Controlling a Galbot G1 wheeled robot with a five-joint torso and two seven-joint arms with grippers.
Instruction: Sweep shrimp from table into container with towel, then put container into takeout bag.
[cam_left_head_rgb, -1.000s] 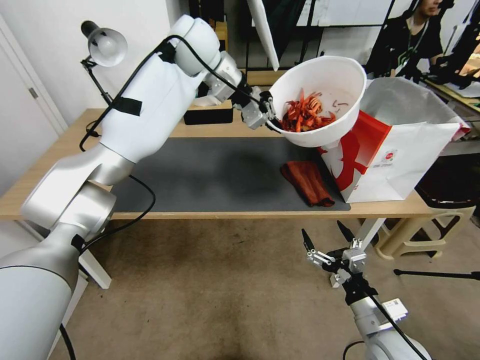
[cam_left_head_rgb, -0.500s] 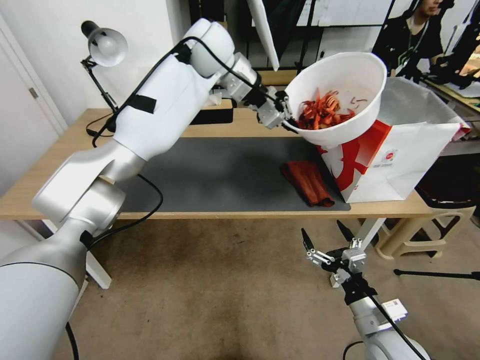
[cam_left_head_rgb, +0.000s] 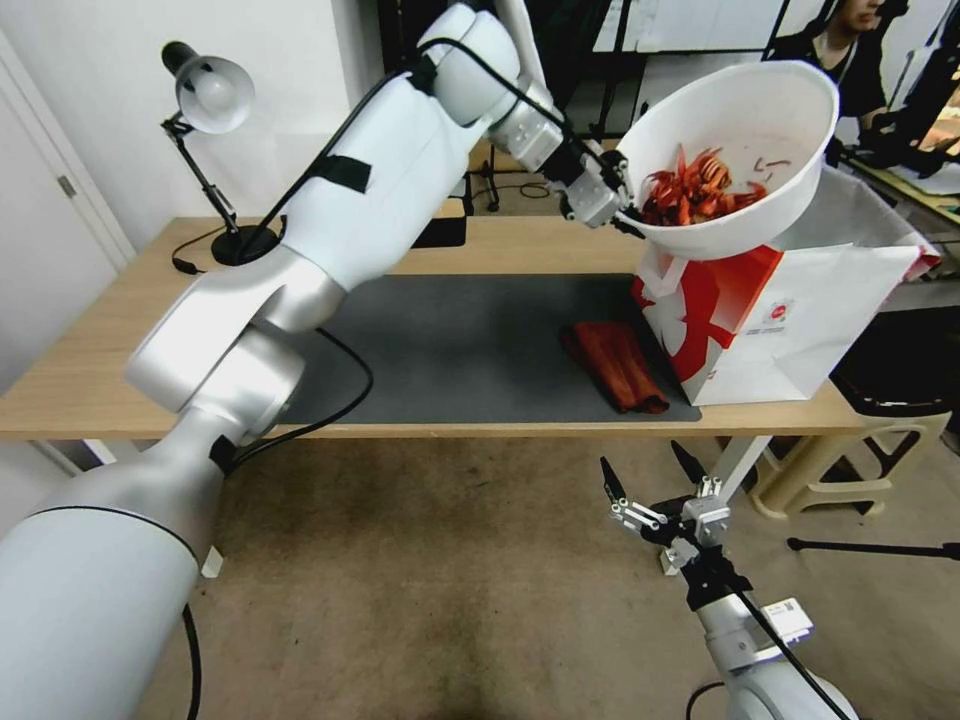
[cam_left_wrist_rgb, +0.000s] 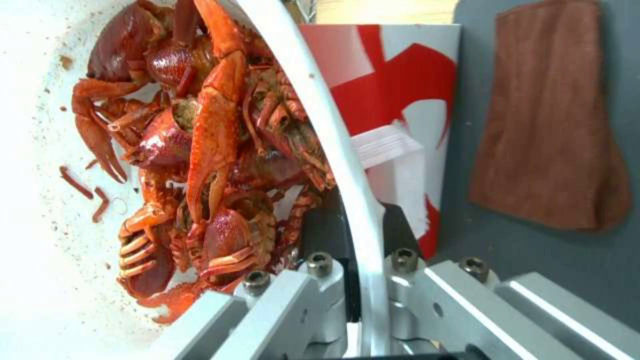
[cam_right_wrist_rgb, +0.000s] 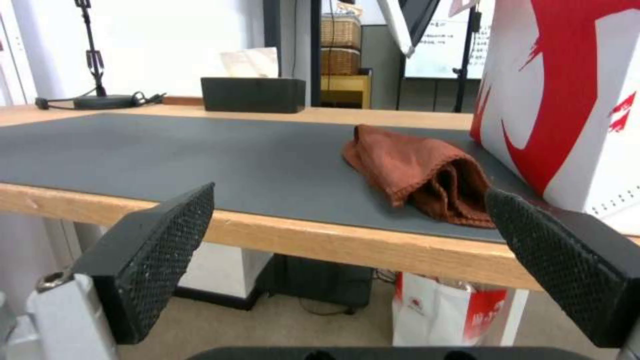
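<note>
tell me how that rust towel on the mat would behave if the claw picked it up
Probably floppy: the towel lies in soft folds on the mat, so it would likely droop from a pinch. Its pile looks fuzzy, so the right claw's textured pads should hold it. It seems light and unlikely to roll.

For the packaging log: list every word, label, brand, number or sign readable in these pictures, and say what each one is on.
No text can be read.
takeout bag: a small round red logo with a line of print under it, too small to read.
Second bag on the floor under the table: a small red logo, too small to read.
Board in the background: faint lines of writing, too blurred to read.
</note>
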